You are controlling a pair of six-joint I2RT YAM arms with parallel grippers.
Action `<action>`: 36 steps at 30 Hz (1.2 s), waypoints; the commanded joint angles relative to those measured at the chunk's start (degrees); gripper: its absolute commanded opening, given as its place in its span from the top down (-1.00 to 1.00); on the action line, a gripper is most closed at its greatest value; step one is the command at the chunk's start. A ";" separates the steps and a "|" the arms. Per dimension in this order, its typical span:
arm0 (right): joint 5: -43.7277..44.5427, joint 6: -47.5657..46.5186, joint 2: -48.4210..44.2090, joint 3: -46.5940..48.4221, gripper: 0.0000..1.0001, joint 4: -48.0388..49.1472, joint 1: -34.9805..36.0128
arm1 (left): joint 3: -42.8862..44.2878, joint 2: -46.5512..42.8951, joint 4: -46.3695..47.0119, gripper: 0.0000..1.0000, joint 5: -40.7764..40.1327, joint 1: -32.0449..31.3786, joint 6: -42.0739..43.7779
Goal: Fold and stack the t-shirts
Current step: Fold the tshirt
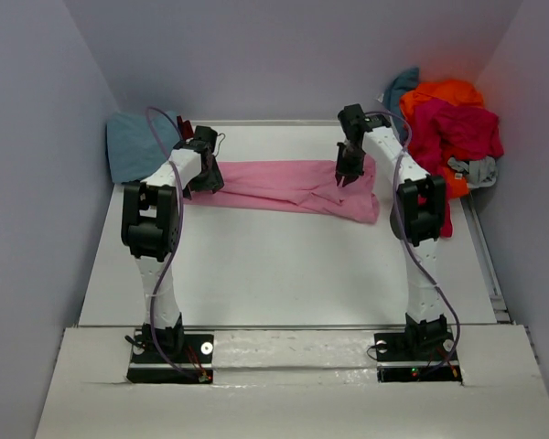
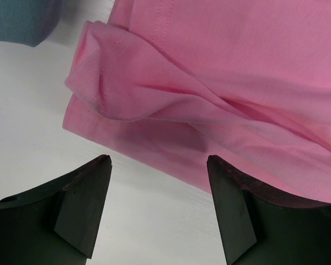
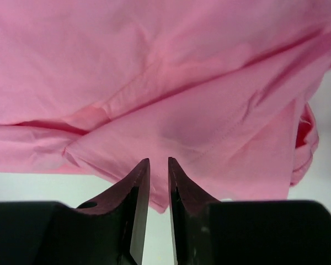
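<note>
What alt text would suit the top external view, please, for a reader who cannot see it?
A light pink t-shirt lies in a long strip across a white table, the left tool at its left end, the right tool over its right part. A blue t-shirt sits far left, a pile of others far right.

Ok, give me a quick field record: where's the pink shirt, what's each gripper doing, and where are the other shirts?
shirt in work: light pink cloth t-shirt, folded into a long band across the far half of the white table
left gripper: open, at the band's left end, gripping nothing
right gripper: jaws a narrow slit apart above the middle of the band's width, towards its right end; grip on cloth unclear
far left: folded dusty teal-blue t-shirt, apart from the pink one
far right: heap of orange, crimson, grey and teal t-shirts, unfolded
</note>
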 commanded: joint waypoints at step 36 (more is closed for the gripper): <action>2.89 -2.76 -8.75 -12.02 0.42 0.26 4.73 | -0.09 -1.63 0.00 -0.63 -0.88 -0.20 0.80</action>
